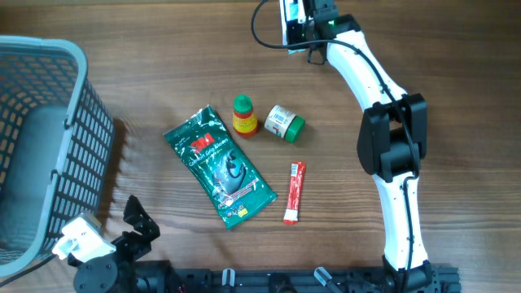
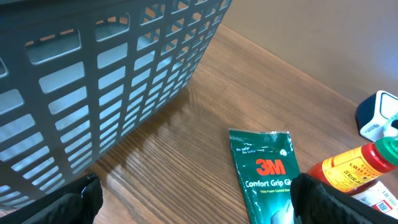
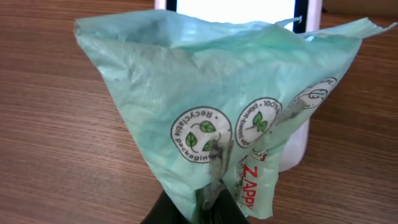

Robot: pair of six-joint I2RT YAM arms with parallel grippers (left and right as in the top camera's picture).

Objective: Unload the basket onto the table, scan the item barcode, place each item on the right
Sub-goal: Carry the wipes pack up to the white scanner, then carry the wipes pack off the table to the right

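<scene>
My right gripper [image 3: 208, 205] is shut on the lower edge of a pale green plastic packet [image 3: 186, 87] printed with recycling logos and red lettering. The packet stands crumpled, right in front of the white scanner [image 3: 236, 9], hiding most of it. No barcode shows on the side I see. In the overhead view the right gripper [image 1: 313, 28] is at the table's far edge beside the scanner [image 1: 289, 23]. My left gripper [image 2: 199, 214] is open and empty near the front left, its fingers [image 2: 326, 199] wide apart over bare wood next to the basket [image 1: 49, 122].
A green 3M packet [image 1: 220, 167] lies mid-table, with a red and yellow bottle [image 1: 244, 115], a small white jar with a green lid [image 1: 285, 124] and a red stick packet [image 1: 294, 192] close by. The grey basket's wall [image 2: 93, 74] fills the left.
</scene>
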